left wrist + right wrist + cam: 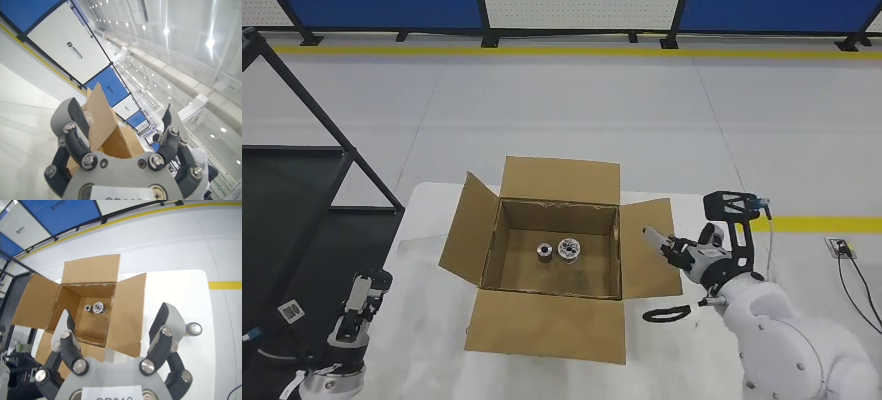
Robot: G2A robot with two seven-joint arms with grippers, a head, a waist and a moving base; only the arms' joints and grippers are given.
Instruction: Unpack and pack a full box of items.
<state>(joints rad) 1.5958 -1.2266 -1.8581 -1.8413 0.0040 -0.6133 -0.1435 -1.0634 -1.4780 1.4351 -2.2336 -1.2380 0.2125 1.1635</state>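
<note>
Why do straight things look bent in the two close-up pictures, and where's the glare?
Left wrist view: a wide lens bows the wall panels, and ceiling lamps flare into streaks. Right wrist view: the yellow floor line curves likewise; the box is shadowed inside. Top view: lines run nearly straight, light even.

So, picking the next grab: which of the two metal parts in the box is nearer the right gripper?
The wider, disc-faced part, not the small part beside it; it lies on the side of the box toward the right gripper.
</note>
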